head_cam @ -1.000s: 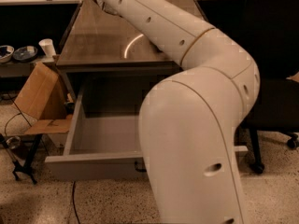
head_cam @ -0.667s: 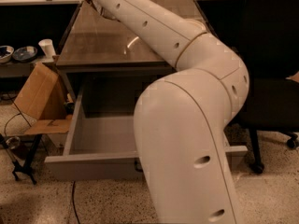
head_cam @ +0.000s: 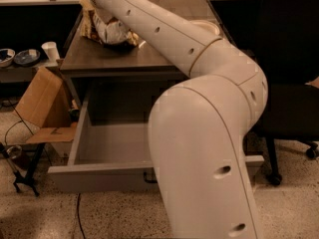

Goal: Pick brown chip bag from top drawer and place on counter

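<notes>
Counter (head_cam: 104, 59): brown chip bag (head_cam: 110, 31) beneath arm (head_cam: 169, 36) end, gripper hidden

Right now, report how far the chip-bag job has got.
Done: the brown chip bag is out of the open top drawer and rests on the counter. In hand: the gripper is hidden behind the arm's far end by the bag. Left: confirming release, pulling the arm away.

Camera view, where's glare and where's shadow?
Camera view: pale glare on the counter beside the brown chip bag; the back of the top drawer lies in shadow under it; the arm is brightly lit, the gripper unseen at its far end.
</notes>
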Controlling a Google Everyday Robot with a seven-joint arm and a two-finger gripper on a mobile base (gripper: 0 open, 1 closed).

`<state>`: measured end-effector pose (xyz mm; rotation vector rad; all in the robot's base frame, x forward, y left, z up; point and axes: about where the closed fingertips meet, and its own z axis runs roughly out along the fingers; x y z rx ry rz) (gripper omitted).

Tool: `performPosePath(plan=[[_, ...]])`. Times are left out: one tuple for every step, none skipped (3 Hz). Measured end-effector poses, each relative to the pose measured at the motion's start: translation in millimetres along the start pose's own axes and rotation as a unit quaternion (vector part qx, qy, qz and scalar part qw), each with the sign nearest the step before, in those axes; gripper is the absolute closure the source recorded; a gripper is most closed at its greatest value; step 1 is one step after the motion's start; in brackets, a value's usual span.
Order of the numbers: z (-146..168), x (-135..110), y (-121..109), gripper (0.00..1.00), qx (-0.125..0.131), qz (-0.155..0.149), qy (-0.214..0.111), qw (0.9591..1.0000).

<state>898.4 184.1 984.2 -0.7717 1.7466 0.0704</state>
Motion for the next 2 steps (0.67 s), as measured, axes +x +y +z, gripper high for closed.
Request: performPosePath(plan=[[-6.8,-0.2,0.8,0.0,0.003,0.005,-0.008,1.0],[-14.0,-4.4,-3.2,0.0,0.014,0.018,-0.018,0.9996]])
